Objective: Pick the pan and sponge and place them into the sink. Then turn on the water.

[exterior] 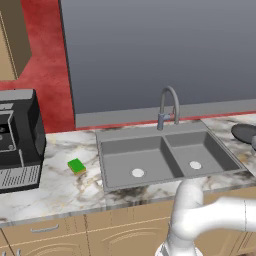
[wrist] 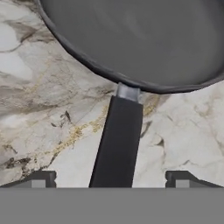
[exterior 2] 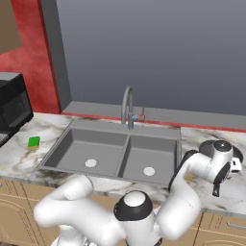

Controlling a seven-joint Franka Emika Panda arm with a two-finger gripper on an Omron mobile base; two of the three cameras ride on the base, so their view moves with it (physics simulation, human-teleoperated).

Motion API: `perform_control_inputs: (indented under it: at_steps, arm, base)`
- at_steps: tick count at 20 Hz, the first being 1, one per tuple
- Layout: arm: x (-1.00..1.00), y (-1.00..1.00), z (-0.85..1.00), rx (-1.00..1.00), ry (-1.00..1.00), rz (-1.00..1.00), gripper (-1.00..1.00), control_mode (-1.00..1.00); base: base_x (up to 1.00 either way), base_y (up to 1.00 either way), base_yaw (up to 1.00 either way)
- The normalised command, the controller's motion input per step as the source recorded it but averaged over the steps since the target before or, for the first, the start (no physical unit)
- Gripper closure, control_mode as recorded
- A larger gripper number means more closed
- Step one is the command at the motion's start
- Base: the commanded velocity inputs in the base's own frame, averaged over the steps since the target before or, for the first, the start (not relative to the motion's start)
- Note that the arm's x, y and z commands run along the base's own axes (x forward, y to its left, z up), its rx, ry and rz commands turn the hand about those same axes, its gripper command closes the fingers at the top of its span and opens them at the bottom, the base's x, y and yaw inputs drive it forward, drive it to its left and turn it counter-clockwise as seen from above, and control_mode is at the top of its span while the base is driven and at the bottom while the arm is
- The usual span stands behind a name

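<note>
The dark round pan (wrist: 144,39) lies on the marble counter right of the sink (exterior: 150,132), with its straight dark handle (wrist: 118,140) pointing toward my hand. My gripper (wrist: 111,179) hangs open just above the handle, one fingertip (wrist: 39,179) on each side and touching nothing. From the right base view the gripper (exterior 2: 220,188) points down over the pan (exterior 2: 205,147), which my hand mostly hides. The pan's edge (exterior: 245,132) shows at the far right. The green sponge (exterior: 76,166) (exterior 2: 33,141) rests on the counter left of the sink (exterior 2: 101,124). No water runs.
A grey gooseneck faucet (exterior: 169,107) (exterior 2: 128,108) stands behind the sink's divider. A black coffee machine (exterior: 17,140) occupies the counter's far left. The grey wall panel rises behind the counter, and wooden cabinets run below its front edge.
</note>
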Motion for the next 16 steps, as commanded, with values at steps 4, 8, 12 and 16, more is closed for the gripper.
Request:
perform_control_inputs:
  at_steps: [4,8,12,16]
  arm:
    - [0.24,-0.15,-0.22,0.0,0.02,0.0,1.0,-1.0]
    - [0.08,-0.11,-0.1,0.0,0.0,0.0,1.0,-1.0]
    - [0.0,0.0,0.0,0.0,0.0,0.0,1.0,-1.0]
    - [-0.03,0.11,0.0,0.0,0.0,0.0,1.0,-1.0]
  base:
    - [0.0,0.0,0.0]
    - [0.0,0.0,0.0]
    - [0.0,0.0,0.0]
    - [0.0,0.0,0.0]
